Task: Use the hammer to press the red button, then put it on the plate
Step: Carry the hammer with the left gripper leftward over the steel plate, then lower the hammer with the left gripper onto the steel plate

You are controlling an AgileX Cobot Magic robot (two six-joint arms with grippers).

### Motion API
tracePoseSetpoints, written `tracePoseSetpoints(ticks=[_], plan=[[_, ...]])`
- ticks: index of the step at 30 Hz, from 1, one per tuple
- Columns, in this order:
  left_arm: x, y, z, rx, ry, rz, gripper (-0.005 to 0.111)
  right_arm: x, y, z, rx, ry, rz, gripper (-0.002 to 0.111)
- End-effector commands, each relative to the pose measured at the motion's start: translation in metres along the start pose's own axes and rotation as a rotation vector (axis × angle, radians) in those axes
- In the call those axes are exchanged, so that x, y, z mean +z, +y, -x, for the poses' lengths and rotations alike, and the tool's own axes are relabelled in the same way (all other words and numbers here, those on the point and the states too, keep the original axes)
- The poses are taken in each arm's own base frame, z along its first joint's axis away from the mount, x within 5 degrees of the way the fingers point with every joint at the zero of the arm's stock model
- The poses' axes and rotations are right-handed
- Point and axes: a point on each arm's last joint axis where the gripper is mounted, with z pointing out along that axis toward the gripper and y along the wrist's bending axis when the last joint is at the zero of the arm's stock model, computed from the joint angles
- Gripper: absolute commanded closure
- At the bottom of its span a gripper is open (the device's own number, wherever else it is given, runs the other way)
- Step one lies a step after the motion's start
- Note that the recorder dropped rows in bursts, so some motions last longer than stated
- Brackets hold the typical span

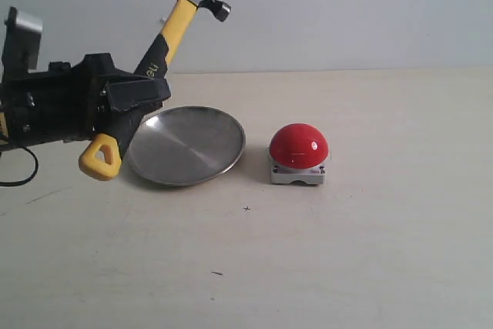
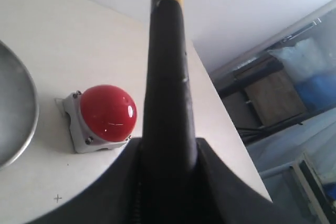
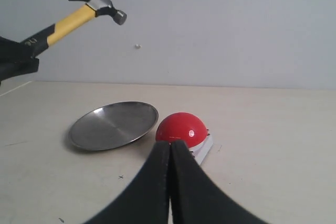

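Holding the hammer [image 1: 179, 19] by its black grip, left gripper [image 1: 140, 88] clamped on it. The handle slants up and rightward, head high over the plate's [image 1: 185, 148] far rim. Button [image 1: 299, 146] sits on the table just right of the plate, below and beyond the head. Right gripper [image 3: 170, 182] pinched closed, empty.

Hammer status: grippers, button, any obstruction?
Left gripper shut on hammer, head high in air. Right gripper shut, empty. Red button beside plate, unobstructed.
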Motion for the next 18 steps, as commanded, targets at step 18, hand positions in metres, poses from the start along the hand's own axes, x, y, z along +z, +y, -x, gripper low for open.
tracePoseSetpoints(ticks=[18], plan=[[0.057,0.101,-0.001,-0.344,0.023,-0.078,0.107,0.000,0.000,-0.001,-0.008,0.005,-0.001,0.108]])
